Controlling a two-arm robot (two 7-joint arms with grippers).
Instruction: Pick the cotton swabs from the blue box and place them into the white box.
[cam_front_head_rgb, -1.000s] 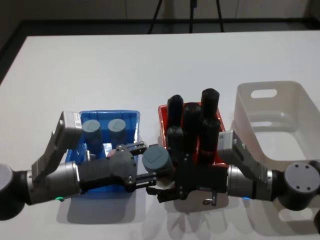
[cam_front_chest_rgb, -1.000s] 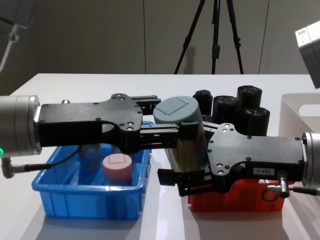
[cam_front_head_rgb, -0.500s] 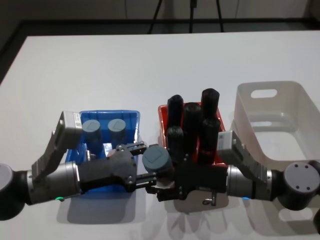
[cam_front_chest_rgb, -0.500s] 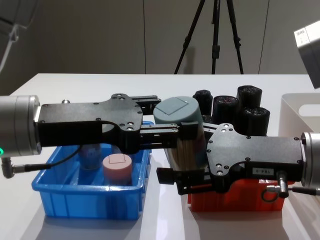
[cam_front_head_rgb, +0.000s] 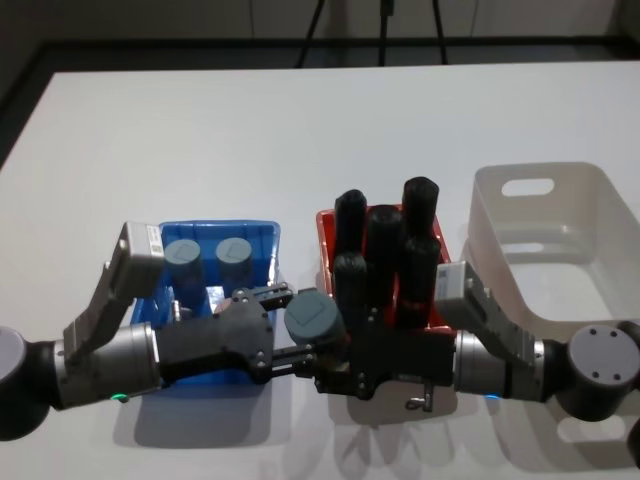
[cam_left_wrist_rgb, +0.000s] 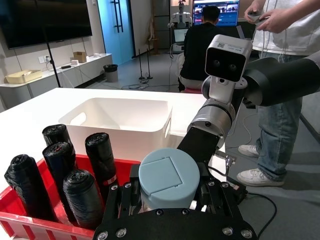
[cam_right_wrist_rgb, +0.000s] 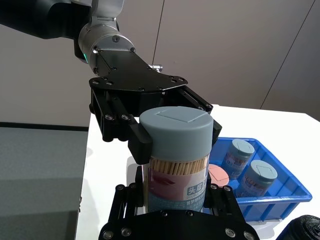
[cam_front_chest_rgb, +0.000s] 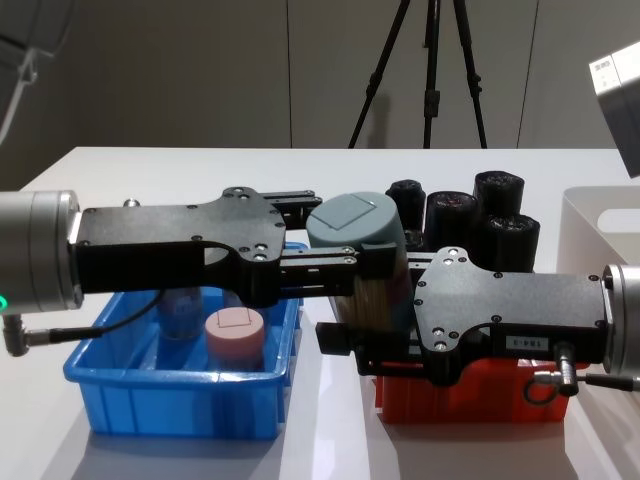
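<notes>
A cotton swab tub (cam_front_head_rgb: 313, 320) with a grey-blue lid hangs upright above the table, between the blue box (cam_front_head_rgb: 262, 232) and the red tray (cam_front_head_rgb: 322, 222). My left gripper (cam_front_head_rgb: 297, 325) is shut on its upper part, just under the lid (cam_front_chest_rgb: 355, 230). From the other side my right gripper (cam_front_head_rgb: 325, 345) is shut on the tub's lower body (cam_right_wrist_rgb: 175, 185), its fingers (cam_right_wrist_rgb: 131, 200) pressed against both sides. Two grey-blue tubs (cam_front_head_rgb: 183, 255) and a pink one (cam_front_chest_rgb: 234, 335) stand in the blue box. The white box (cam_front_head_rgb: 600, 200) sits at the far right.
Several tall black rolls (cam_front_head_rgb: 385, 240) stand in the red tray, right behind the held tub and between it and the white box. A tripod (cam_front_chest_rgb: 430, 80) stands beyond the table's far edge.
The right gripper's fingers have drawn in and closed against the tub's lower body. The left gripper and the tub have stayed where they were.
</notes>
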